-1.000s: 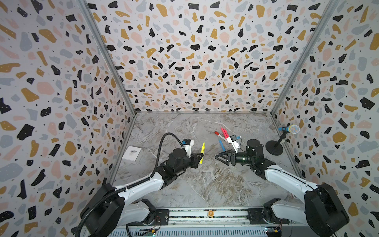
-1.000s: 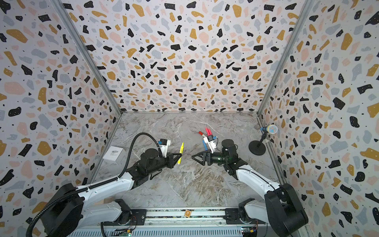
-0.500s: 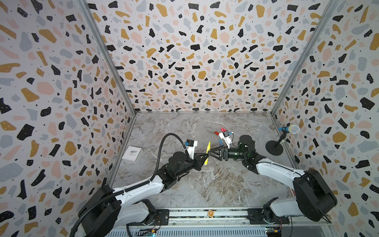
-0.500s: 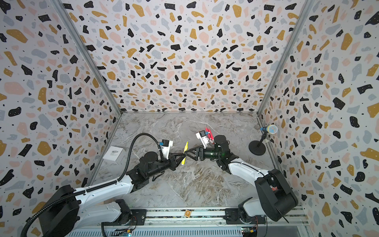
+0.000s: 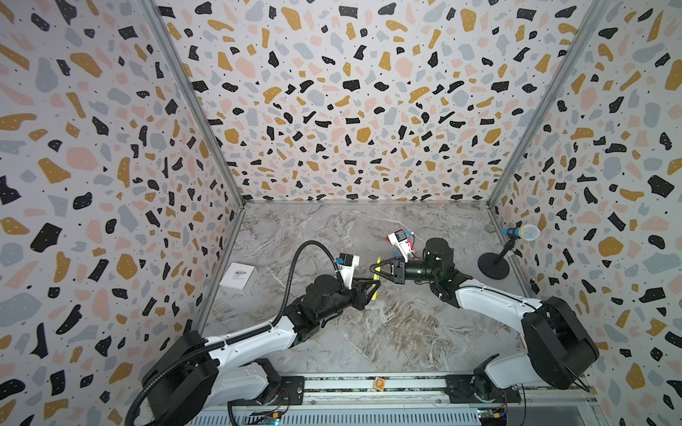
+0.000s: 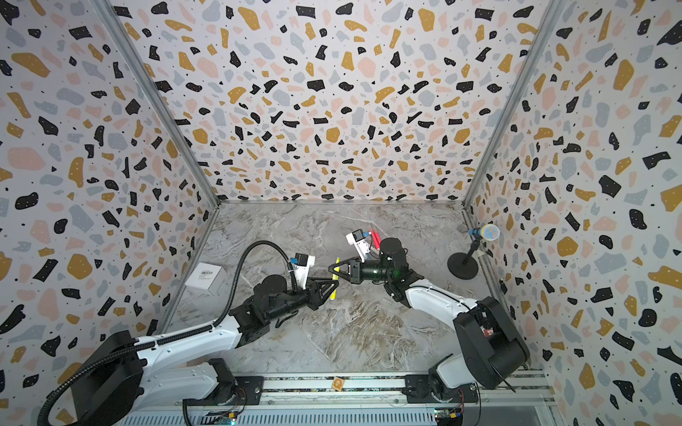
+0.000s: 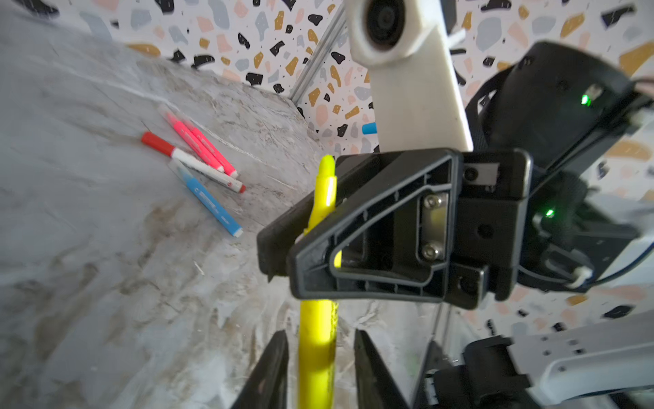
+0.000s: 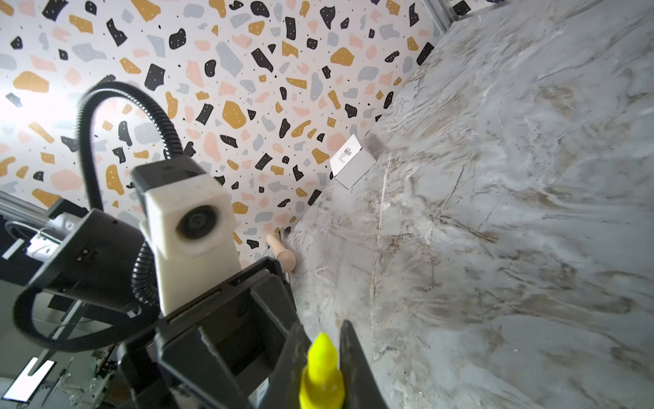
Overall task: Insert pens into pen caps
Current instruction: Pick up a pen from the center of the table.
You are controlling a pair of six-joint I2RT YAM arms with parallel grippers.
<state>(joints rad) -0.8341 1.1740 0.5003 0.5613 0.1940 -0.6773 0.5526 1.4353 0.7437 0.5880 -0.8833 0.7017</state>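
**Handover of the yellow pen.** Since the frame one second before, the right gripper has been brought across from well clear of the left gripper to the yellow pen. Its jaws, then spread, are now clamped on the pen. The left gripper, then closed on the pen, is now seen with its jaws slightly parted.

In both top views the two grippers are shown tip to tip above the middle of the marbled table. The yellow pen is held clear of the surface and crosses between the tips.

In the left wrist view the pen runs between the left gripper's fingers, with a narrow gap visible on either side. Farther along, its barrel is pinched by the right gripper, and its tapered end projects beyond the jaws. In the right wrist view a tapered yellow end is seen between the right gripper's fingers.

Four further pens are seen lying on the table toward its rear right. Two pink pens lie close side by side, a white-barrelled pen with red ends lies just beside them, and a light blue pen lies next to that.

A white box bearing a barcode label is placed by the left wall. A microphone on a stand is placed by the right wall.
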